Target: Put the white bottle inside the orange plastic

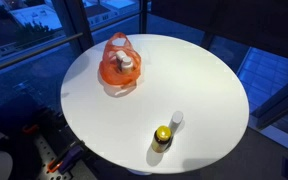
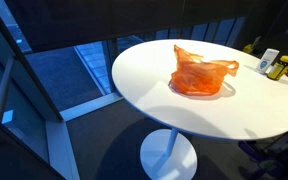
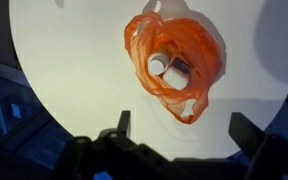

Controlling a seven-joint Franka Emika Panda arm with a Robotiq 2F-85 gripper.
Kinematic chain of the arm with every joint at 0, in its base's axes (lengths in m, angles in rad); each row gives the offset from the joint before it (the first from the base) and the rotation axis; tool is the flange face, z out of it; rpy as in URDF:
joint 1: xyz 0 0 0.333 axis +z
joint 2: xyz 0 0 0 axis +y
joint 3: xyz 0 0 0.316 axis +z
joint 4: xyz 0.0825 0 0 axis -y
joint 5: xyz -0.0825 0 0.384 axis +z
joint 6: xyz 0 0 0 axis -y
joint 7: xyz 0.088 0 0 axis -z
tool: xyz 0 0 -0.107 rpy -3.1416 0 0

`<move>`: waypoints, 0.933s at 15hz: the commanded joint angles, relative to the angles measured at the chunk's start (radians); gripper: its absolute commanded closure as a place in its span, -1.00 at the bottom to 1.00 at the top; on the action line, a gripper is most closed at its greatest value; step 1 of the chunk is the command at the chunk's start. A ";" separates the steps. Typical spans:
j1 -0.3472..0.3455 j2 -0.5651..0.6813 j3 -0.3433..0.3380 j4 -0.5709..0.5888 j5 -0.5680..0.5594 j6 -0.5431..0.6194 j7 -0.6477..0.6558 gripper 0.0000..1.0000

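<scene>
Two small white plastic bottles sit inside the crumpled orange plastic bag [image 3: 199,55], whose mouth gapes upward so that the bottles show through the opening. The bag rests on the round white counter [image 3: 74,60], towards one edge. In the wrist view the hand [image 3: 184,128] hangs above the counter, apart from the bag, its two dark fingers [image 3: 124,122] spread wide with nothing between them. In an exterior view a small dark jar with a yellow lid [image 1: 162,137] stands near the opposite edge of the counter, well apart from the bag, with a small white container [image 1: 176,119] just beside it.
</scene>
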 commanded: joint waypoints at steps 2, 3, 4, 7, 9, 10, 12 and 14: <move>0.026 0.003 -0.023 0.002 -0.010 -0.004 0.008 -1.00; 0.026 0.003 -0.023 0.002 -0.010 -0.004 0.008 -1.00; 0.026 0.003 -0.023 0.002 -0.010 -0.004 0.008 -1.00; 0.017 0.050 -0.013 0.062 -0.022 -0.052 0.042 -1.00; 0.010 0.092 -0.011 0.114 -0.028 -0.092 0.069 -1.00; 0.005 0.120 -0.011 0.146 -0.035 -0.111 0.090 -1.00; -0.002 0.177 -0.020 0.207 -0.053 -0.151 0.127 -1.00; -0.005 0.232 -0.037 0.260 -0.076 -0.181 0.163 -1.00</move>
